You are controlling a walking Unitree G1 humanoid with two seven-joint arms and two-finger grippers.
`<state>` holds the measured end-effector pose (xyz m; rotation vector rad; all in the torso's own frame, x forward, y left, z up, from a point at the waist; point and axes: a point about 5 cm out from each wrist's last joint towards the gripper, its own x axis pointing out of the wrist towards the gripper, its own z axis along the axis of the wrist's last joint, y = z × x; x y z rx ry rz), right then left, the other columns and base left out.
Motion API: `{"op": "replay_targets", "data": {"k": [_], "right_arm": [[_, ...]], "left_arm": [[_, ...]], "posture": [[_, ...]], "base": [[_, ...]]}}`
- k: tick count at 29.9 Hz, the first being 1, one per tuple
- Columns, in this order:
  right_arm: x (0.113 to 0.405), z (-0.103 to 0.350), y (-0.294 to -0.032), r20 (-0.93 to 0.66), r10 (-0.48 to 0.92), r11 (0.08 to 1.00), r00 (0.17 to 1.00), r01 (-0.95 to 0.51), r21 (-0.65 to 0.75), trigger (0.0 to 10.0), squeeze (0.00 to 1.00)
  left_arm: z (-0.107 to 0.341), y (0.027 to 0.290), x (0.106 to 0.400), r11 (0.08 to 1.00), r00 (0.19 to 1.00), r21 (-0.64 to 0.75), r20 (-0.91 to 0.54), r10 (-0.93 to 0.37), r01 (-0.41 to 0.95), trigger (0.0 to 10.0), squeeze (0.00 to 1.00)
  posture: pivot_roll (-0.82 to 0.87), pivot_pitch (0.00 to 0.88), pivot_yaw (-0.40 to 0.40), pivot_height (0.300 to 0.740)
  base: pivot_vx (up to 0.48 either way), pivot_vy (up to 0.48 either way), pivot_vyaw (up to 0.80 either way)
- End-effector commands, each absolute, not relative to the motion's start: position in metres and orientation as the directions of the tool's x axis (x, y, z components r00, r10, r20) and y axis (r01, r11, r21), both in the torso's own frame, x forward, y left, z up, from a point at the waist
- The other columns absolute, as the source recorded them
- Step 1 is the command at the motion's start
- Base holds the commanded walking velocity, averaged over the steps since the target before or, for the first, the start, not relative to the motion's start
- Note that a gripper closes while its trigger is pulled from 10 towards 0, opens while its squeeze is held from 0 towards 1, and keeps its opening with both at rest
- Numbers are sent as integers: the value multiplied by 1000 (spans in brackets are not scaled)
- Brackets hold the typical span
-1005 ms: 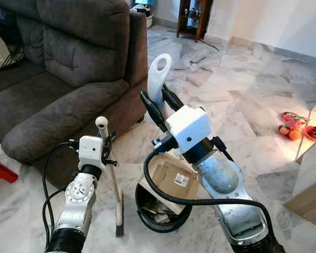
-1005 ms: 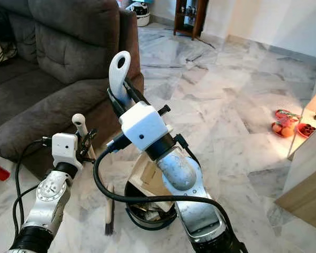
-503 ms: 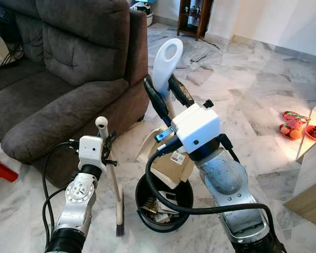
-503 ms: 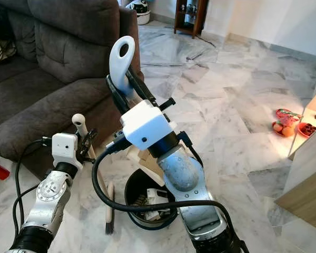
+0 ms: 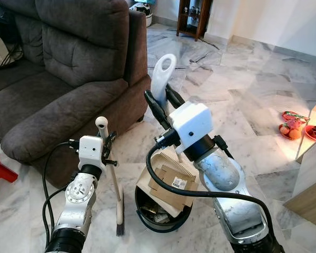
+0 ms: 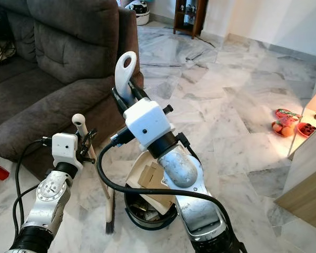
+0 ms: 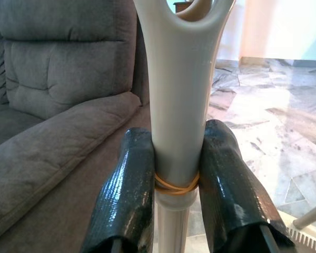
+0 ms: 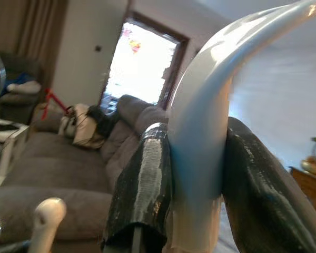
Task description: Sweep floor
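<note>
My left gripper (image 5: 109, 151) is shut on the beige handle of a broom (image 5: 116, 190), which stands upright with its dark bristles (image 5: 119, 229) on the marble floor. In the left wrist view both fingers (image 7: 127, 190) press the handle (image 7: 178, 79) just above a rubber band. My right gripper (image 5: 162, 101) is shut on the white looped handle of a dustpan (image 5: 161, 76), also seen as the dustpan handle (image 8: 205, 116). The pan's toothed edge (image 5: 174, 157) tilts over a black bin (image 5: 147, 213). Brown cardboard pieces (image 5: 175, 184) lie in the pan.
A dark grey sofa (image 5: 68, 68) stands at the left, close to the broom. A red object (image 5: 0, 171) lies by its corner. Plates of fruit (image 5: 294, 126) sit on the floor beside a wooden cabinet (image 5: 313, 174) at the right. Open marble floor stretches ahead.
My right gripper lifted the dustpan and tipped it half a second ago, then lowered it again; cardboard now lies in the pan over the bin. The left arm and broom stayed put.
</note>
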<state>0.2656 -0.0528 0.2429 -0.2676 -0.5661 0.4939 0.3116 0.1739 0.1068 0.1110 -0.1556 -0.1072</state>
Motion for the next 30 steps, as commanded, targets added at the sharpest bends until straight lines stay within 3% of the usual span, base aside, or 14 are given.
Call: {"op": "replay_targets", "data": {"k": [1,8,17,30], "right_arm": [[261,264,-56,557,487,870,673,-315,-380,10000,0],[254,280,-60,650,439,898,620,-275,-344,10000,0],[266,244,-51,435,535,830,725,-354,-431,10000,0],[258,266,-54,578,487,869,655,-300,-393,10000,0]], "left_arm": [[116,174,314,987,974,132,193,-122,97,10000,0],[117,174,315,987,973,131,195,-122,98,10000,0],[116,174,315,986,973,131,194,-125,101,10000,0],[117,174,315,986,973,134,194,-122,97,10000,0]], "posture": [[4,70,13,740],[3,67,12,740],[5,68,14,740],[4,71,14,740]], "base": [[0,0,0],[0,0,0],[0,0,0],[0,0,0]]}}
